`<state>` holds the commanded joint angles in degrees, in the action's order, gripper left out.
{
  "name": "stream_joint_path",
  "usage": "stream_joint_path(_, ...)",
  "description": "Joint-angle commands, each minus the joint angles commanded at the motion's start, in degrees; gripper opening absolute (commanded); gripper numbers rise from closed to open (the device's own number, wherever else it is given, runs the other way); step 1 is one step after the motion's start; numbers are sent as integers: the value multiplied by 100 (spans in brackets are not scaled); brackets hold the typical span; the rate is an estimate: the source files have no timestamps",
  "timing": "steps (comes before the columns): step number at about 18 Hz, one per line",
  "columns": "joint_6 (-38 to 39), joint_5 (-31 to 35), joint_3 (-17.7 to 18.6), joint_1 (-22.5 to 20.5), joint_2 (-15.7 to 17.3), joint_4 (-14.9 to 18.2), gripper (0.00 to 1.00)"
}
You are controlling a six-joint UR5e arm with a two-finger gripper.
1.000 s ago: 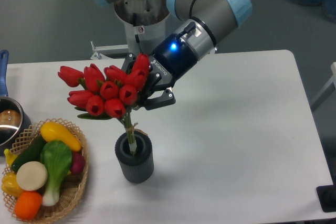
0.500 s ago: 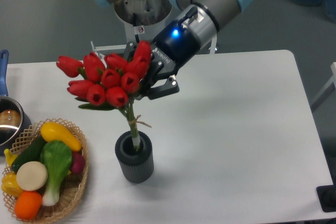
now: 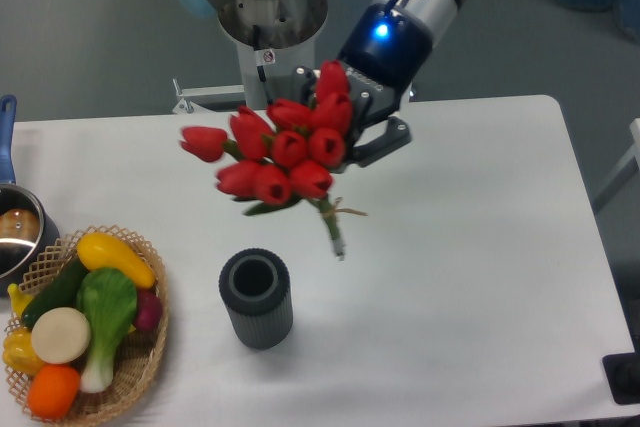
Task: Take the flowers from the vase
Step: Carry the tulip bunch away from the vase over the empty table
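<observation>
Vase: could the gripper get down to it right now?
Probably not as is. The vase stands open and unobstructed, mouth empty, but the gripper is shut on the flowers, which hang up and right of it and would arrive first.

The gripper [image 3: 352, 137] is clamped on the flowers [image 3: 280, 153], its dark fingers [image 3: 383, 139] showing behind the red buds. The bunch hangs in the air, buds spreading to the gripper's left in the frame, the stem end pointing down and clear of everything. The vase [image 3: 257, 299] stands upright on the white table [image 3: 470, 247], below and left of the gripper, well apart from the stem tip, its round mouth open.

Far to the lower left of the gripper sits a wicker basket [image 3: 140, 367] of vegetables, with a metal pot [image 3: 15, 237] just above it at the frame's edge.
</observation>
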<state>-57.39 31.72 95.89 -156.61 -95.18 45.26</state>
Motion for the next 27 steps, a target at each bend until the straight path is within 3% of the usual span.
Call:
stream_joint_path(3,-70,509,-18,-316,0,-18,30)
stream_joint_path(8,-825,879,123,-783,-26,-9,30)
stream_joint_path(12,-1063,1283,35,-844,-79,-26,30)
stream_joint_path(15,-1292,1302,53,-1046,-79,-18,30)
stream_joint_path(27,-1362,1478,26,-1038,-220,-26,30)
